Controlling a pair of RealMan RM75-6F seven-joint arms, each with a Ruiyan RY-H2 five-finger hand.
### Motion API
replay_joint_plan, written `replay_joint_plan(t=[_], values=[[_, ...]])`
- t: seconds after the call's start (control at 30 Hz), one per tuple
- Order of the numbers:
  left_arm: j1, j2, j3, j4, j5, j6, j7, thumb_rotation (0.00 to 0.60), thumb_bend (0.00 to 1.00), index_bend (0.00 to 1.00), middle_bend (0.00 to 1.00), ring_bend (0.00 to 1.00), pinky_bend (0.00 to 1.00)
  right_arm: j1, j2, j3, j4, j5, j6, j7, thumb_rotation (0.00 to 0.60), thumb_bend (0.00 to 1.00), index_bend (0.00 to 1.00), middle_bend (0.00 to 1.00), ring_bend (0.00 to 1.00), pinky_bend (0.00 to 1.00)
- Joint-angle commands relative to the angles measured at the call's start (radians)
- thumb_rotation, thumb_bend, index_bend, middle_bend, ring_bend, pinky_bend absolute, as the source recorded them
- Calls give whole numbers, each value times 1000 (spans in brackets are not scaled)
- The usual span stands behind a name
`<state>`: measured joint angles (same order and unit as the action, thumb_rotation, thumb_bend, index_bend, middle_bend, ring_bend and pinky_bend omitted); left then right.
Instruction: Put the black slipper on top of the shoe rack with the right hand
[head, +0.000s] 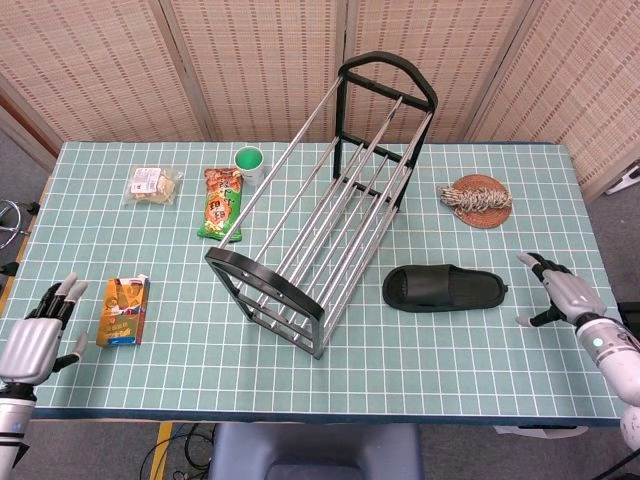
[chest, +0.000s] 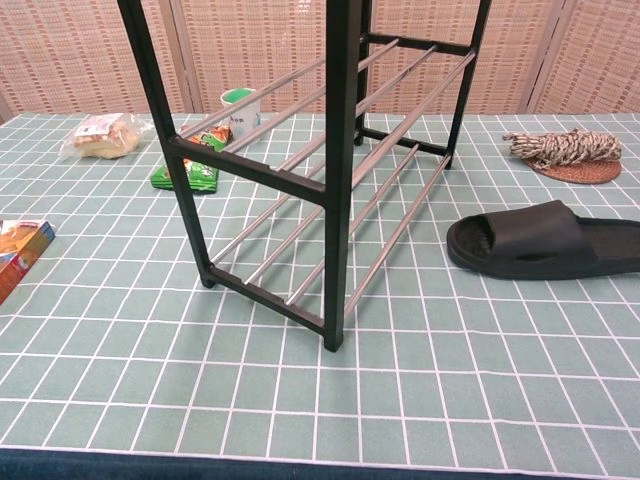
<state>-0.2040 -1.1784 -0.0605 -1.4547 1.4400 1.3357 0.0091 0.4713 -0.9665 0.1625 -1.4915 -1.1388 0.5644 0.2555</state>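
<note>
Two hands are showing, both spread with nothing in them. I'm steering my right hand (head: 556, 293) toward the coiled rope on the woven coaster, past the black slipper (head: 443, 288), which is lying flat on the table (head: 420, 370) at about four o'clock from the shoe rack (head: 325, 205), heel toward my hand. My left hand (head: 33, 338) is idling by the snack box (head: 123, 311).
</note>
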Motion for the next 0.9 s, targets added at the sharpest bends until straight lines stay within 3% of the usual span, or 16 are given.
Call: replay_joint_plan(t=[0.03,0.5,0.9], values=[[-5,-1,-2,5,-7,-10,-6,600,442,0,0,0,328,44,-29,10,51,-2,-79,54,600,133,0,0,0,0],[-3,0,-9,7,-33,-10,2,600,442,0,0,0,328,161,-161,34,238,-115,-273,199,600,133,0,0,0,0],[-2,-10,-14,11,-49,-7,24,600,443,0,0,0,328,187,-128,20,167,-254,-296,284,600,133,0,0,0,0]])
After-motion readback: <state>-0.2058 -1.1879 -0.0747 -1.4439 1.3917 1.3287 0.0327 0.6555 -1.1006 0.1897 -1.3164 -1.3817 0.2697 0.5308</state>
